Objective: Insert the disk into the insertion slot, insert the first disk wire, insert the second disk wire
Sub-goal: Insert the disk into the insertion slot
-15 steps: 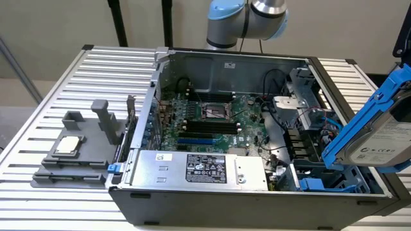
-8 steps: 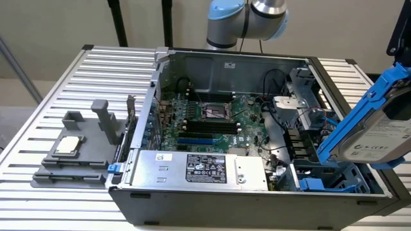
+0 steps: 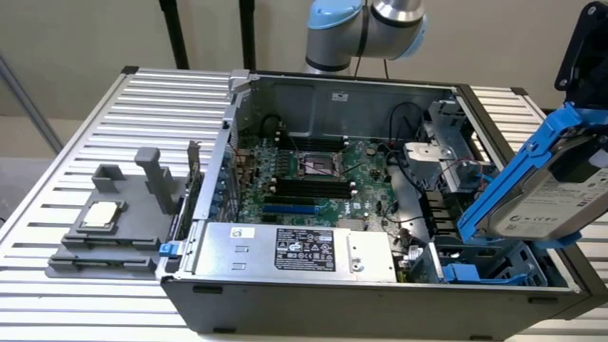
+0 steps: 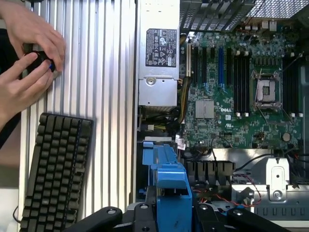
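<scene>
We are gripping the disk (image 3: 543,203) with the gripper (image 4: 171,215): the jaws are standing partly closed, clamping the blue caddy by its sides. The disk is hanging tilted in the air, label facing outward, over the insertion slot (image 3: 489,263), which is sitting in the open computer case's (image 3: 380,308) near corner on the exterior view's right.

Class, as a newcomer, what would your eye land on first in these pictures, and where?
The disk in its bright blue caddy, gripped by the gripper, hangs tilted at the exterior view's right above the open computer case. In the wrist view, a person's hands are near a black keyboard.
</scene>
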Robot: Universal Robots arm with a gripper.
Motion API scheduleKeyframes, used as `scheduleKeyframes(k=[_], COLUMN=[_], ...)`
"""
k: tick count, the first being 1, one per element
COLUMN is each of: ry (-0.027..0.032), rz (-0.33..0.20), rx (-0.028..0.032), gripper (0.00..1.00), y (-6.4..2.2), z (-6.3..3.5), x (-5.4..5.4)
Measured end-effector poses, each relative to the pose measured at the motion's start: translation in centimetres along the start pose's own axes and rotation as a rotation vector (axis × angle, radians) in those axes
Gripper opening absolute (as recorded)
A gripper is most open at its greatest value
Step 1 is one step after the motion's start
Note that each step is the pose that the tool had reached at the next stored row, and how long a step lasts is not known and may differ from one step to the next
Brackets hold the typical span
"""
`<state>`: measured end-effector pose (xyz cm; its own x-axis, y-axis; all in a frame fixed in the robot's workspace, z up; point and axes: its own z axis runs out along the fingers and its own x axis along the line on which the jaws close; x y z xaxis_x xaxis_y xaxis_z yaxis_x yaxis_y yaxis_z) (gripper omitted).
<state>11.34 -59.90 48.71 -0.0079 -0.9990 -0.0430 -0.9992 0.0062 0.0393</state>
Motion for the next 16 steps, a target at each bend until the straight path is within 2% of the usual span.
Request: scheduleKeyframes(k=[9, 16], ry=[-0.0100, -0.0151], rz=[-0.004, -0.006], rx=[0.0009, 0.0013], gripper=[0.32, 0.32], y=[-0.06, -0.11], z=[1.63, 2.90], x=[0.1, 0.1])
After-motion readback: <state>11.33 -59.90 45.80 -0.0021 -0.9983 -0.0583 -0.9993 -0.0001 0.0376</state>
